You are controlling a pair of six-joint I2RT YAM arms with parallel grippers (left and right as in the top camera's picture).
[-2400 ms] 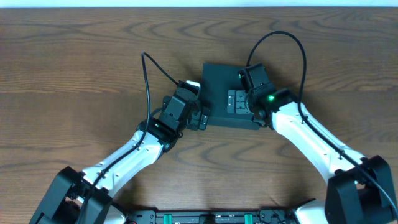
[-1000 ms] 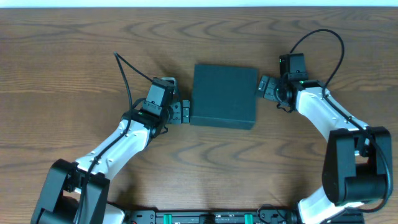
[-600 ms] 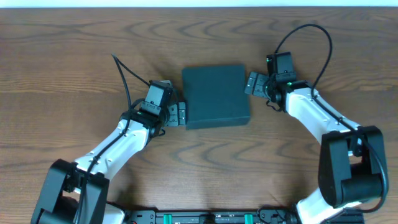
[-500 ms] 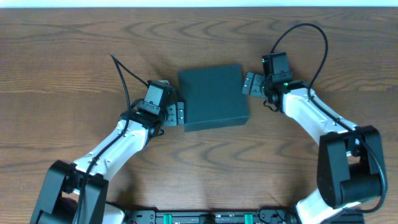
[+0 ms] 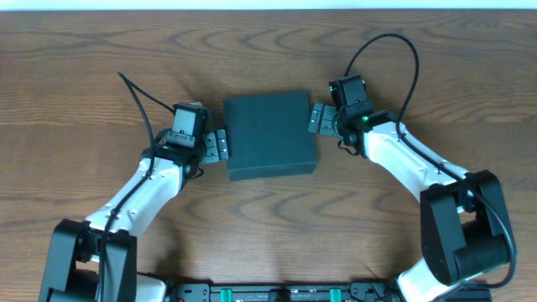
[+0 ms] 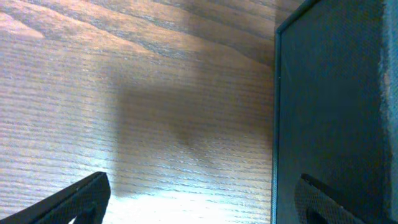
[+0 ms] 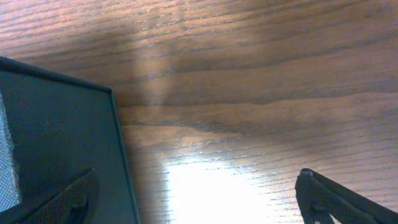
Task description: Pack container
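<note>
Overhead shows the container (image 5: 270,135), lid shut, lying further left on the table (image 5: 84,84) than half a second ago, with both arms shifted along. The left gripper (image 5: 220,145), jaws spread wide, is at its left edge. The right gripper (image 5: 317,118), equally spread, is at its upper right edge.

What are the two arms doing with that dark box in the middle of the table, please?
Two robot arms flank a dark teal container that sits closed on the wooden table. The left gripper is at the box's left side and the right gripper at its upper right side, both with jaws open. Neither grips the box. Whether the fingers actually touch its walls cannot be told. Nothing to pack is in view.
</note>
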